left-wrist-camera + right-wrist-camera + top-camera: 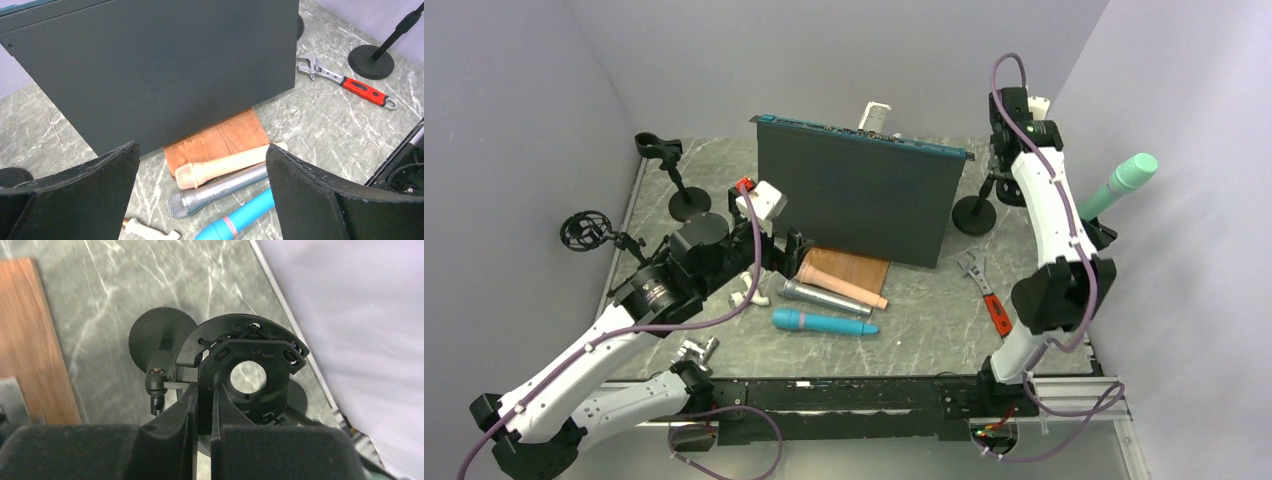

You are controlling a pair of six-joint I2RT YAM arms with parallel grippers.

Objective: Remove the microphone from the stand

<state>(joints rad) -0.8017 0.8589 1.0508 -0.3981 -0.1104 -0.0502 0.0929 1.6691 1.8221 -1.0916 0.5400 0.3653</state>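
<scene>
Grey marbled surface (924,325) carries an upright dark panel (854,200), a board (861,267), three mics (824,297), a wrench (987,298) and stand bases (974,216).

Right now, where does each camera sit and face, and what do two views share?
Top external: above and behind the bases, looking down on the table; left arm and right arm show.
Left wrist: facing forward and down between the open left fingers at the dark panel, beige microphone, silver microphone and wrench.
Right wrist: looking down past the right fingers, closed on a shock mount.
Shared: top and left wrist both see panel, microphones, wrench.
</scene>
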